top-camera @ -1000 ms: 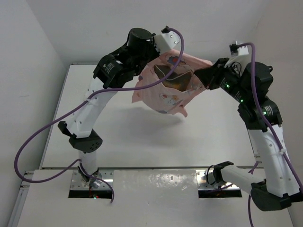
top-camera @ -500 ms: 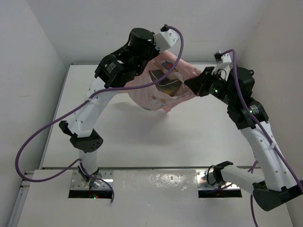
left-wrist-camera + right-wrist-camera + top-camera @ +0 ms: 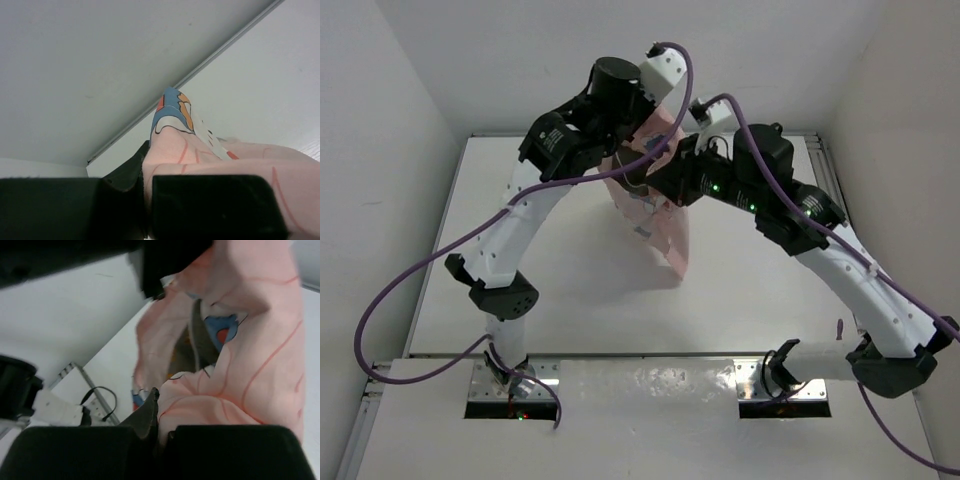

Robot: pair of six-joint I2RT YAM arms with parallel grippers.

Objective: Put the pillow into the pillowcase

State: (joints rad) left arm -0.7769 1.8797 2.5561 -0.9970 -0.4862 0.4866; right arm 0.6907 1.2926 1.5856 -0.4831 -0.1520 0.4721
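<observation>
left hand (image 3: 148, 197): shut tight on a fold of the pillowcase's rim. Its wrist view shows pink cloth squeezed between jaws that are pressed together, and it is held high above the tabletop (image 3: 570, 290).
pillowcase (image 3: 663, 232): hangs below and between the two hands, gathered into a narrow pink drape. Whether its lower end touches the tabletop cannot be told from above.
pillow (image 3: 198, 335): inside the case, below the right hand. Only an olive-brown sliver with a trace of orange shows through the open mouth, and how deep it sits cannot be told.
right hand (image 3: 162, 432): clamped on the opposite part of the rim, with a pleat of cloth nipped between closed jaws. It is raised to about the same height as the left hand and sits just beside it.
step in hand: by the look of it the pillow is already in and the case is being held up by its mouth so the pillow can slide to the bottom.
next move: probably both hands letting go of their pinch to take a fresh grip. After that they would lower the case together and flatten it on the tabletop.
risk: a slipped rim would let the mouth sag and the pillow could slide back out.
</observation>
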